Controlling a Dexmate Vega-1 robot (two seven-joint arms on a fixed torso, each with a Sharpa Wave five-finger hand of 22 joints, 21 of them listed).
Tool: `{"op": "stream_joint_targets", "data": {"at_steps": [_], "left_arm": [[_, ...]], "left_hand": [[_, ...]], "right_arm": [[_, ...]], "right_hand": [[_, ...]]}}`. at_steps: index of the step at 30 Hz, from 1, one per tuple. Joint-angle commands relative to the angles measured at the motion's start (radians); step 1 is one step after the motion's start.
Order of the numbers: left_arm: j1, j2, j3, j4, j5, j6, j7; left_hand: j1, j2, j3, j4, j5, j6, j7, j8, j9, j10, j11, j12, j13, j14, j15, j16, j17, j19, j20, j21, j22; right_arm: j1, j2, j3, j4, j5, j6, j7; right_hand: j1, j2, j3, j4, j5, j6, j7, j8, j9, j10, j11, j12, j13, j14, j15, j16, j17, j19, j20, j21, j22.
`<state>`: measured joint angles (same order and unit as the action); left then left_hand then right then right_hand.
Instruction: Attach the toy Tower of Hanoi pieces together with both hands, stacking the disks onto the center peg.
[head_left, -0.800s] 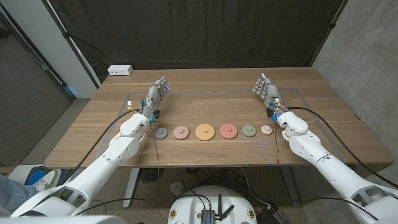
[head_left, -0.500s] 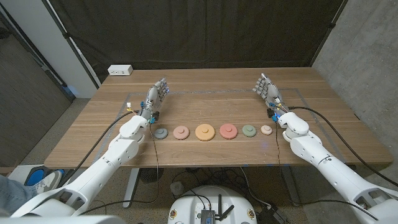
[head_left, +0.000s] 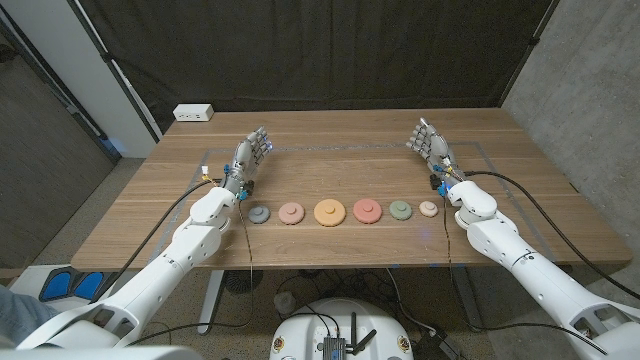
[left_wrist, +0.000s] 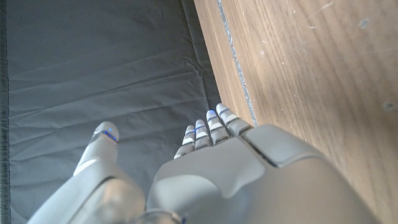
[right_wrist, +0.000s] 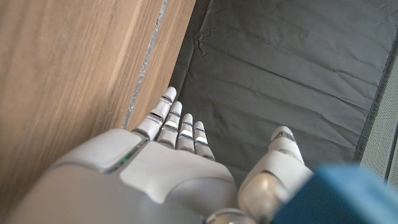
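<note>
Flanking disks (head_left: 331, 211), empty-fingered left robot hand (head_left: 251, 153), right robot hand (head_left: 428, 142)

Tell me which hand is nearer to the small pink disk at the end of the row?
The right hand. It stands just behind the small pink disk, on the same side of the table. The left hand is far across the row, beyond the grey-blue disk.

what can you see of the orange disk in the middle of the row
The orange disk is a round, flat toy piece with a matte look and a raised round hub at its centre. It looks the widest of the six pieces in the row and lies flat on the wooden table, third from the robot's left, between the pink disk and the red disk. Nothing touches it; small gaps separate it from both neighbours, and both hands are apart from it.
</note>
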<state>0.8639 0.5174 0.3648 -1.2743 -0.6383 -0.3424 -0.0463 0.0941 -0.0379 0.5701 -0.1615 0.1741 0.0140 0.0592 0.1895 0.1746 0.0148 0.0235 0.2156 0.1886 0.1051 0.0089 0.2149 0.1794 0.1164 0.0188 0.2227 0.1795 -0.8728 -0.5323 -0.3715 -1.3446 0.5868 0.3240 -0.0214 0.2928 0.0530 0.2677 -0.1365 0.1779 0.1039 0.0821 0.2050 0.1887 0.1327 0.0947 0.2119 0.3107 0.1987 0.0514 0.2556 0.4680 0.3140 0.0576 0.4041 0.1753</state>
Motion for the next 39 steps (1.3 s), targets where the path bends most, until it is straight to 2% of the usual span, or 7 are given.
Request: {"op": "stream_joint_targets", "data": {"at_steps": [1, 3, 6, 9, 21, 33, 39], "left_arm": [[-0.001, -0.002, 0.001, 0.007, 0.011, -0.009, 0.012], [-0.002, -0.003, 0.001, 0.008, 0.01, -0.011, 0.01], [-0.005, -0.004, 0.002, 0.013, 0.014, -0.014, 0.009], [-0.004, -0.007, -0.001, 0.012, 0.011, -0.015, 0.014], [-0.003, -0.015, 0.001, 0.017, 0.023, -0.031, 0.029], [0.004, -0.018, -0.002, 0.012, 0.026, -0.037, 0.042], [0.005, -0.02, -0.002, 0.013, 0.024, -0.036, 0.042]], "left_hand": [[0.01, -0.002, 0.002, 0.0, 0.004, 0.009, -0.002, 0.003, 0.001, 0.019, 0.002, 0.009, 0.005, 0.039, -0.002, 0.012, 0.004, 0.036, 0.008, 0.016, 0.004], [0.009, -0.003, 0.001, 0.0, 0.004, 0.012, -0.005, 0.002, 0.001, 0.032, 0.002, 0.012, 0.005, 0.08, -0.001, 0.021, 0.005, 0.062, 0.014, 0.023, 0.006], [0.009, -0.004, 0.001, 0.001, 0.004, 0.02, -0.006, 0.003, 0.002, 0.047, 0.006, 0.015, 0.005, 0.122, -0.007, 0.031, 0.007, 0.081, 0.011, 0.029, 0.008], [0.008, -0.005, 0.0, 0.001, 0.004, 0.029, -0.007, 0.004, 0.002, 0.057, 0.002, 0.016, 0.006, 0.15, -0.008, 0.036, 0.008, 0.107, 0.01, 0.038, 0.009], [-0.002, -0.006, 0.001, 0.006, 0.004, 0.087, -0.001, 0.009, 0.002, 0.136, 0.003, 0.03, 0.006, 0.331, -0.033, 0.067, 0.014, 0.261, 0.005, 0.095, 0.022], [-0.016, 0.001, -0.001, 0.011, 0.004, 0.113, 0.011, 0.008, 0.002, 0.173, 0.015, 0.033, 0.006, 0.458, -0.059, 0.102, 0.033, 0.376, -0.009, 0.153, 0.042], [-0.017, 0.023, -0.008, 0.012, 0.004, 0.121, 0.013, 0.006, 0.002, 0.175, 0.011, 0.026, 0.007, 0.538, -0.076, 0.15, 0.07, 0.416, -0.014, 0.19, 0.069]], "right_arm": [[0.01, 0.011, -0.004, 0.021, -0.011, 0.014, -0.008], [0.011, 0.015, -0.002, 0.027, -0.015, 0.022, -0.014], [0.011, 0.012, -0.001, 0.025, -0.017, 0.023, -0.017], [0.007, 0.008, 0.003, 0.015, -0.017, 0.019, -0.023], [-0.001, 0.005, 0.001, 0.001, -0.05, 0.022, -0.064], [-0.002, 0.012, -0.003, 0.002, -0.084, 0.021, -0.108], [-0.002, 0.014, -0.005, 0.0, -0.101, 0.02, -0.131]], "right_hand": [[-0.004, 0.004, 0.006, -0.004, 0.004, 0.009, -0.012, 0.003, 0.005, 0.029, -0.001, 0.012, -0.005, 0.059, 0.0, 0.025, 0.0, 0.061, 0.004, 0.017, 0.005], [-0.004, 0.005, 0.006, -0.005, 0.004, 0.016, -0.017, 0.005, 0.005, 0.045, 0.0, 0.017, -0.007, 0.098, -0.005, 0.041, 0.002, 0.1, 0.004, 0.027, 0.005], [-0.004, 0.004, 0.005, -0.007, 0.004, 0.035, -0.026, 0.007, 0.007, 0.095, 0.005, 0.031, -0.008, 0.225, -0.013, 0.092, 0.008, 0.187, 0.007, 0.048, 0.008], [-0.003, 0.003, 0.004, -0.009, 0.004, 0.046, -0.03, 0.01, 0.008, 0.116, 0.002, 0.037, -0.007, 0.268, -0.02, 0.11, 0.012, 0.229, -0.001, 0.06, 0.008], [-0.004, 0.006, 0.002, -0.007, 0.005, 0.067, -0.041, 0.014, 0.011, 0.121, -0.01, 0.04, 0.001, 0.378, -0.034, 0.163, 0.039, 0.312, -0.008, 0.086, 0.013], [-0.005, 0.006, -0.006, -0.008, 0.004, 0.104, -0.04, 0.019, 0.014, 0.154, -0.016, 0.061, 0.021, 0.568, -0.108, 0.288, 0.147, 0.505, -0.059, 0.173, 0.031], [-0.007, 0.003, -0.012, -0.008, 0.004, 0.118, -0.04, 0.02, 0.015, 0.165, -0.018, 0.063, 0.03, 0.642, -0.153, 0.365, 0.223, 0.573, -0.092, 0.234, 0.071]]}}
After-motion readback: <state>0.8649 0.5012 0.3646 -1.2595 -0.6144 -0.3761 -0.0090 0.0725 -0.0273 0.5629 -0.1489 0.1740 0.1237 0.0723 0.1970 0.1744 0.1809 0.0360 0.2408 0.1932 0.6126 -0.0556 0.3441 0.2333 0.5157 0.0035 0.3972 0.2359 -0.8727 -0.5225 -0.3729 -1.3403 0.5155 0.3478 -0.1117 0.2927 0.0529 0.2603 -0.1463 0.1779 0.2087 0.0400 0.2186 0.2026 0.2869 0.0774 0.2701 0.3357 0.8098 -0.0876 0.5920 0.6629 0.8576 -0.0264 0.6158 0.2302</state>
